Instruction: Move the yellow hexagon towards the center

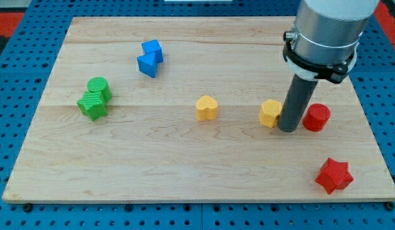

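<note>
The single camera view shows a wooden board (185,160) on a blue pegboard, and the yellow hexagon (270,113) serves best as the landmark. It lies right of the board's middle. The rod's lower end, my tip (287,130), stands just to the view's right of the hexagon, touching it or very nearly so, on the side away from the centre. The arm carries no claw at all, only this straight rod, so there is nothing to open or close and nothing is gripped.

To the view's left of the hexagon, near the middle of the board, sits a yellow heart (207,108). To the hexagon's right, just beyond the rod, is a red cylinder (316,117), close to the rod but seemingly apart from it. Down and to the right of the hexagon lies a red star (332,175), well apart. Far to the hexagon's left are two green blocks (94,98) touching each other, and up and to the left two blue blocks (149,58), also touching.

The hexagon probably needs only a little more pushing leftward. The main risk is that a push carried too far drives it into the heart and knocks that block away. An off-centre contact could also let the hexagon spin and slip past the rod toward the view's top or bottom.
</note>
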`<state>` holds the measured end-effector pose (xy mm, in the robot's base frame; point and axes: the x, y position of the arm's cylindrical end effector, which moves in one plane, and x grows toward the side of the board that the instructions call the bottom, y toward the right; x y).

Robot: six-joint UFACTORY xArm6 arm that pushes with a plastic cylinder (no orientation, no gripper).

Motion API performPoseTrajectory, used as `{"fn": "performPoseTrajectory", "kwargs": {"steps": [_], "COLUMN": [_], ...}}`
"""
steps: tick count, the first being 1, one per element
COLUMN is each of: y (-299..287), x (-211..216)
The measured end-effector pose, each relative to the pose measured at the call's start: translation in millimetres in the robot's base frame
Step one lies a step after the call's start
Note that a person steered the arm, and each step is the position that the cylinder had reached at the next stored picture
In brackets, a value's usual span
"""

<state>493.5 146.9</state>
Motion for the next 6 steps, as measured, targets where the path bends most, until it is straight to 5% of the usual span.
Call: {"fn": "performPoseTrajectory", "kwargs": {"steps": [2, 4, 6], "y": [2.3, -75.6, -66.4], "x": [-38.9, -38.6, -107.2]}}
